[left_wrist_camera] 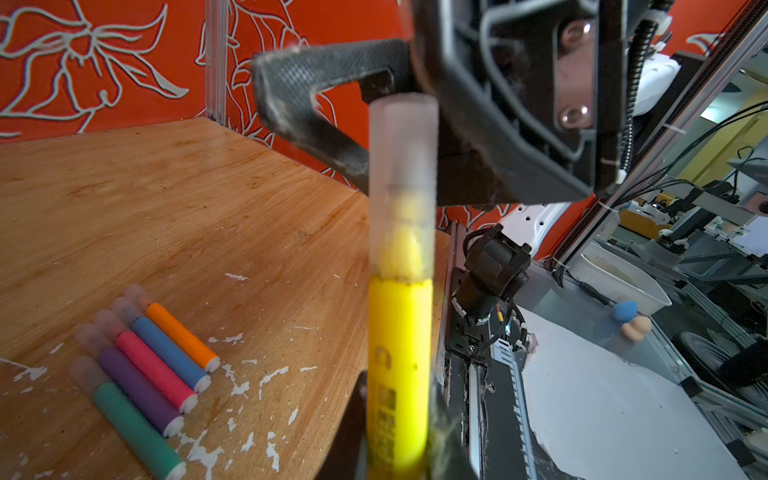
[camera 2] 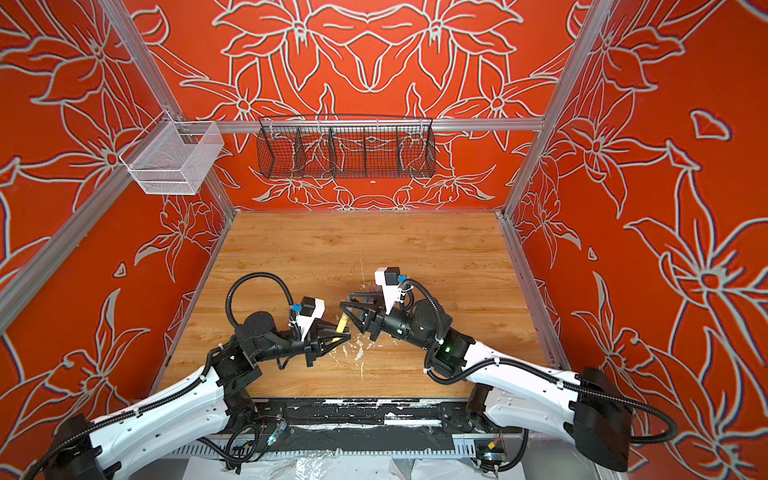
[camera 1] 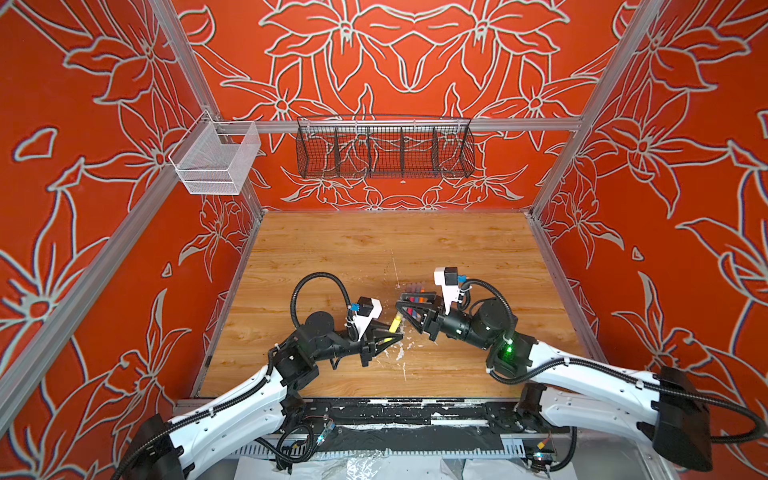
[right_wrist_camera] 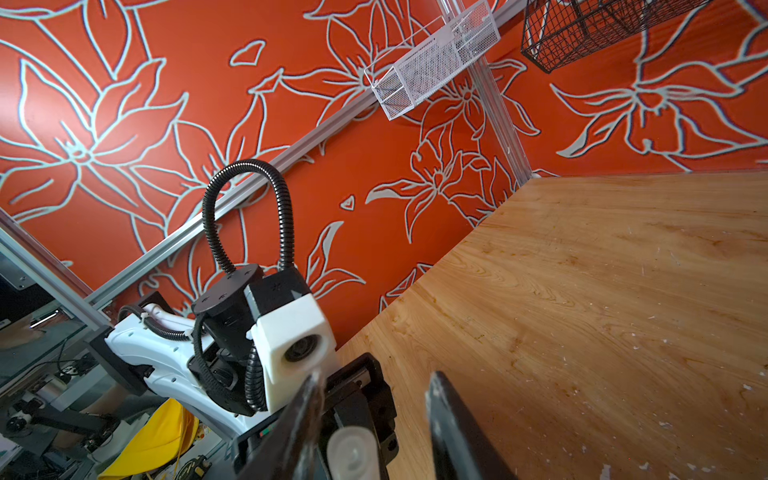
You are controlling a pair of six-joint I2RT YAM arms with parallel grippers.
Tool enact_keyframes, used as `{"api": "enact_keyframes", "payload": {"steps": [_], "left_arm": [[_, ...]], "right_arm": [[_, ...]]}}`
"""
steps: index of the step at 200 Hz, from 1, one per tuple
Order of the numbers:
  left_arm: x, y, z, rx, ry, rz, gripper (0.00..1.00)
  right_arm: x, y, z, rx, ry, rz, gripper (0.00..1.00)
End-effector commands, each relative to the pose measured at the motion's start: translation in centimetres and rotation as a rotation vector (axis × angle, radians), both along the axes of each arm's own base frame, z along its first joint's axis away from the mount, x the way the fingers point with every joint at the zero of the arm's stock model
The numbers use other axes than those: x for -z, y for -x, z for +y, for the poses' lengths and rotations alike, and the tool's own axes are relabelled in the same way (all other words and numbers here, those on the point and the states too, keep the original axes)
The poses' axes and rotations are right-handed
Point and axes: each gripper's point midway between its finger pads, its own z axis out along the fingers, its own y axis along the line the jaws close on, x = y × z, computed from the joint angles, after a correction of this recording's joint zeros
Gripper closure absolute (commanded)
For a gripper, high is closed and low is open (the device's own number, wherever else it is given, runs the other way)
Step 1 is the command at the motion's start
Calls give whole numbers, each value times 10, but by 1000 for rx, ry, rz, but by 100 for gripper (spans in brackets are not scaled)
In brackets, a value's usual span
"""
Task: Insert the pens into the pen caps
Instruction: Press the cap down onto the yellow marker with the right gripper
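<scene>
Left gripper (camera 1: 397,335): fingers pressed tight on the yellow pen (left_wrist_camera: 399,353), held off the tabletop (camera 1: 374,249) near its front middle. A clear cap (left_wrist_camera: 403,166) is seated on the pen's tip end. Right gripper (camera 1: 400,301) faces it from the right. Its fingers (right_wrist_camera: 451,428) are spread either side of the cap's end, with a visible gap on one side, so no pinch. The other five pens (left_wrist_camera: 153,365) (green, purple, pink, blue, orange) lie side by side in a touching row on the tabletop. Each is capped, and in a top view the row sits partly behind the right gripper.
</scene>
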Motion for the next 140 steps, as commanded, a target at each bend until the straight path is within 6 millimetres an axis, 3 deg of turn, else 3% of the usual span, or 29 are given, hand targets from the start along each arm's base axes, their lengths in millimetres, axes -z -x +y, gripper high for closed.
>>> {"api": "enact_keyframes", "payload": {"steps": [1,30,85,140], "left_arm": [[-2,1,0,1,-1,-24,100],[-1,-2,0,-12,-4,-16,100],[-7,-17,3,-95,-6,-45,100],[-64,-34,7,-186,84,-171,100]], "right_arm": [[-26,6,4,-32,-60,-39,59],[-22,5,8,-41,-58,-26,66],[-10,5,12,-45,-37,-10,100],[22,10,16,-83,-11,38,100]]}}
